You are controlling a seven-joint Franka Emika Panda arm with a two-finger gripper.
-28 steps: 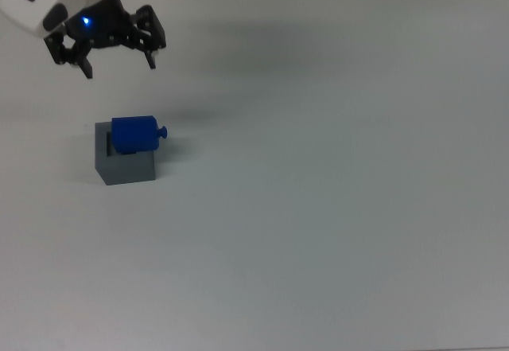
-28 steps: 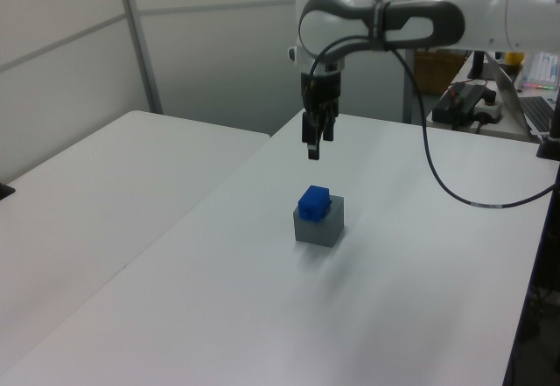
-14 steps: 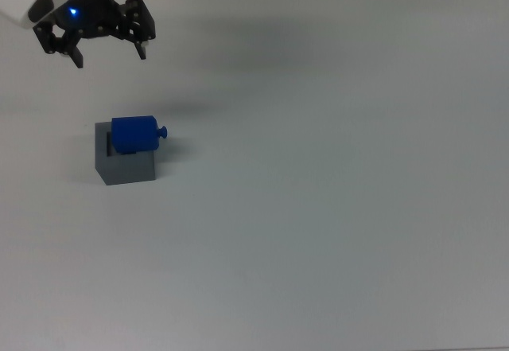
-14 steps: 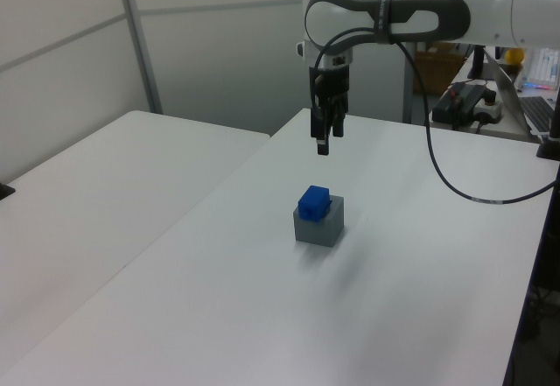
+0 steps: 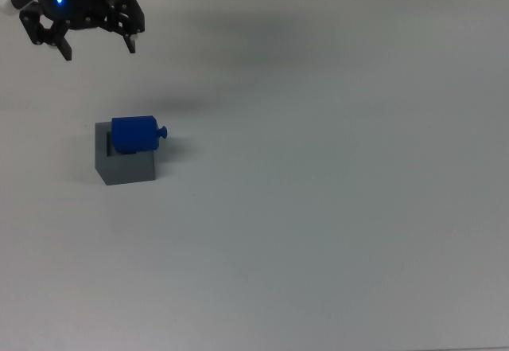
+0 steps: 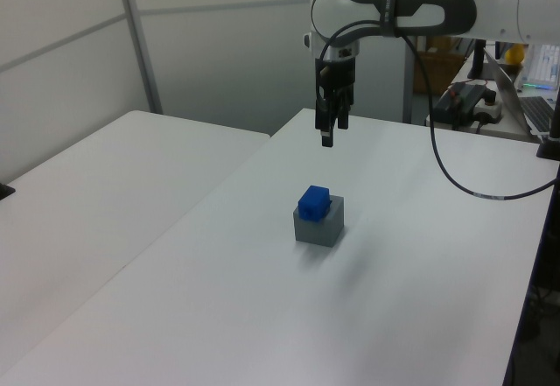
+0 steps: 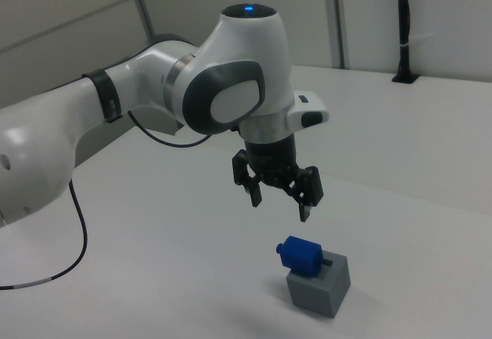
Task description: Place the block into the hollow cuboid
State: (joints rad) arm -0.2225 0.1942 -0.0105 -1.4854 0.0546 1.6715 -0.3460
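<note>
Sitting crooked, the block point(image 5: 134, 134) only half rests in the hollow cuboid point(image 5: 125, 164), knob overhanging; the claw point(image 5: 96, 49), fingers apart and empty upper left, should re-grip and seat it squarely.

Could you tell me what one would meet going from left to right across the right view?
Robot arm → gripper → block → hollow cuboid, on which the block rests, partly overlapping it.
</note>
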